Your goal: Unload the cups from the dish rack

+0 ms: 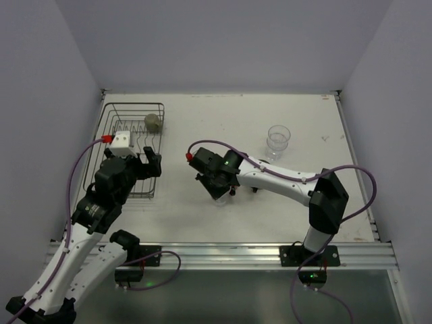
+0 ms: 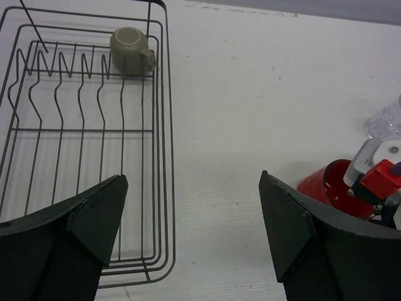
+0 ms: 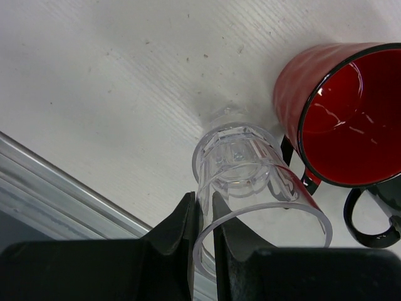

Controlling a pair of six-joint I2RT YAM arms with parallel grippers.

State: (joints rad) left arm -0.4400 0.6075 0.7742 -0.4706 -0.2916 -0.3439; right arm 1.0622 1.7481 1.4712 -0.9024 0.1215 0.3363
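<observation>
The dish rack [image 1: 135, 104] [image 2: 166, 125] stands at the table's far left. A greyish-tan cup [image 1: 153, 122] [image 2: 130, 51] sits in its far right corner. My left gripper [image 1: 150, 162] [image 2: 191, 188] hovers open over the rack's near right corner, nothing between its fingers. My right gripper [image 1: 217, 185] [image 3: 203, 200] is shut on the wall of a clear tumbler [image 1: 221, 198] [image 3: 250, 169], one finger inside the rim, the tumbler's base on the table. A red mug [image 3: 338, 113] [image 2: 329, 187] and a dark mug [image 3: 376, 213] stand right beside it. Another clear tumbler [image 1: 277, 140] stands far right.
White walls close in the table on the left, back and right. A metal rail [image 1: 223, 253] runs along the near edge, just behind the held tumbler in the right wrist view. The right arm's cable [image 1: 209, 145] loops above its wrist.
</observation>
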